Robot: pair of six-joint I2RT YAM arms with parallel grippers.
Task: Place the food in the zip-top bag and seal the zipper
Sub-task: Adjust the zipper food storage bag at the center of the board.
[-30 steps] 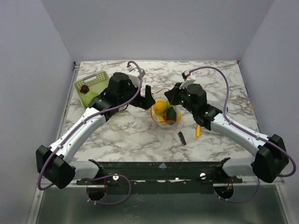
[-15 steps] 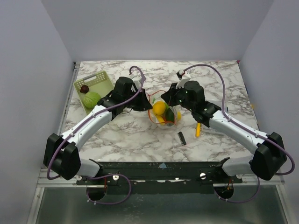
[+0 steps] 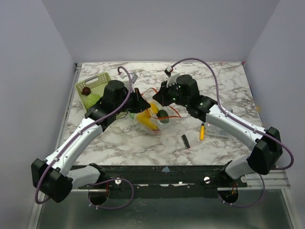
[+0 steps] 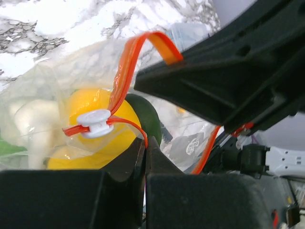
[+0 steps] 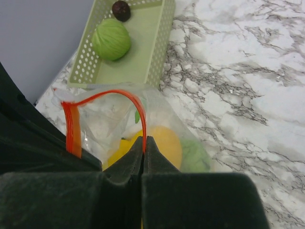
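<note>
The clear zip-top bag [image 3: 151, 118] hangs between both grippers near the table's middle. Inside it lies the food: a yellow piece [image 4: 93, 143], a dark green piece [image 4: 148, 119] and a light green piece [image 5: 193, 155]. The red-orange zipper [image 4: 125, 71] arches up, with a white slider [image 4: 95, 123] on it. My left gripper [image 4: 145, 141] is shut on the zipper strip just right of the slider. My right gripper [image 5: 144, 143] is shut on the zipper too, pinching it above the yellow food [image 5: 163, 141]. Seen from above, the left gripper [image 3: 140, 101] and right gripper [image 3: 158, 98] sit close together.
A light green slotted basket [image 3: 100, 84] stands at the back left, holding a green ball [image 5: 111, 39] and a small dark fruit [image 5: 121, 9]. A yellow-handled screwdriver [image 3: 201, 131] and a small black ridged piece [image 3: 185, 140] lie at the front right.
My left gripper closed on the zipper strip. My right arm then shifted left, and the bag with its food tipped and moved left with it.
</note>
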